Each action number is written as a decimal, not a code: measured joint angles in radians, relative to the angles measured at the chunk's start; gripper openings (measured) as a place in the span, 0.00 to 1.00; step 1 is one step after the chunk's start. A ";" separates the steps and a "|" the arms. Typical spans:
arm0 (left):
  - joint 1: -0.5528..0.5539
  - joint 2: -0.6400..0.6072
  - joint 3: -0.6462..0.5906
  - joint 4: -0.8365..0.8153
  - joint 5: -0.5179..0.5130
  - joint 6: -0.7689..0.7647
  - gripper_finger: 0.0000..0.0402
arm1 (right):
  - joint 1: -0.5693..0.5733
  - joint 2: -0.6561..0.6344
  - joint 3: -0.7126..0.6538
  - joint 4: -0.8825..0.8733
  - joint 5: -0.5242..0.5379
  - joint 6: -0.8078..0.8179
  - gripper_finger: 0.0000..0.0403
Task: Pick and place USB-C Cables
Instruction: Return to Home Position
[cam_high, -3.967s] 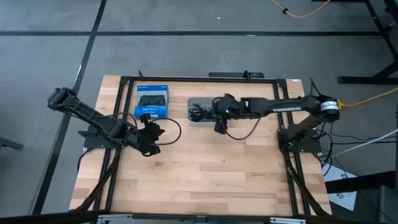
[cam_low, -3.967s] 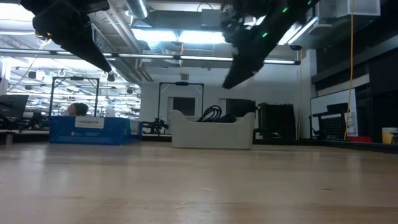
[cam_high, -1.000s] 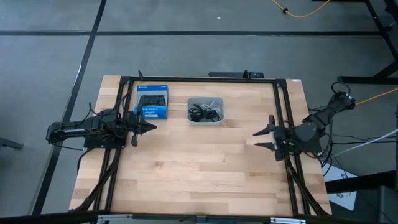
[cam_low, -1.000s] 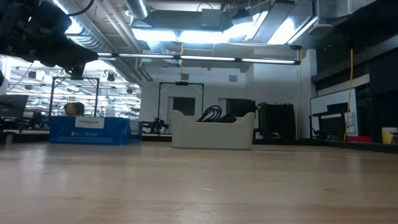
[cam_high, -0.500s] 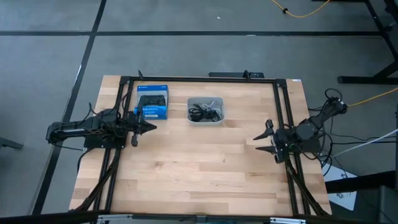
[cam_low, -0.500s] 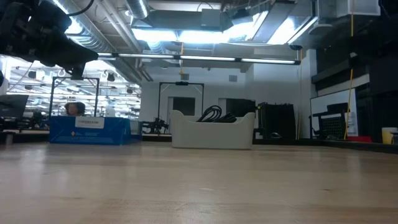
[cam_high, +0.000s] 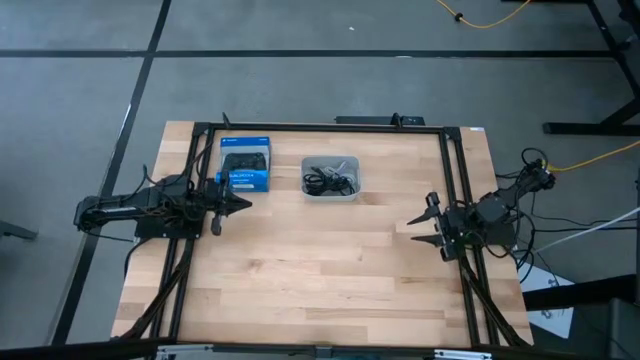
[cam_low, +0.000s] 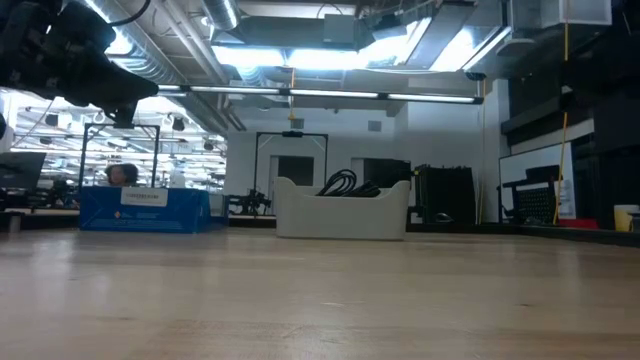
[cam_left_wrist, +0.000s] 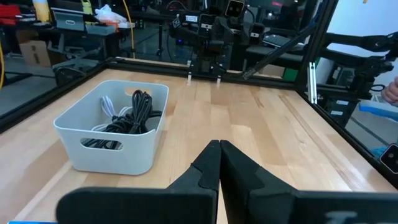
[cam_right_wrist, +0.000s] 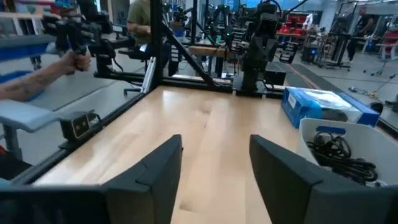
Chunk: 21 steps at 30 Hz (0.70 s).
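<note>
The USB-C cables (cam_high: 330, 181), black ones and a white one, lie coiled inside a white bin (cam_high: 352, 190) at the table's far middle; they also show in the left wrist view (cam_left_wrist: 127, 115) and the right wrist view (cam_right_wrist: 339, 155). My left gripper (cam_high: 245, 203) is shut and empty at the table's left side, near the blue box (cam_high: 245, 164). My right gripper (cam_high: 415, 228) is open and empty at the table's right side.
The blue box stands left of the bin at the far edge. A black frame (cam_high: 320, 127) runs around the table. Bare wood (cam_high: 320, 270) fills the middle and near part. A person's arm (cam_right_wrist: 37, 81) shows beyond the table in the right wrist view.
My right arm has drawn back from above the bin to the table's right edge, and over the last second it has settled a little farther back there. My left arm has pulled back to the left side and keeps still.
</note>
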 joint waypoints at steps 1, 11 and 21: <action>0.000 0.000 0.000 0.000 0.000 0.000 0.00 | -0.010 0.000 0.000 0.000 -0.029 0.009 0.48; 0.000 0.000 0.000 -0.001 0.000 0.000 0.00 | -0.085 0.002 0.000 -0.014 -0.232 0.019 0.48; 0.000 0.000 0.000 -0.001 0.000 0.000 0.00 | -0.262 0.002 0.000 -0.015 -0.221 -0.028 0.48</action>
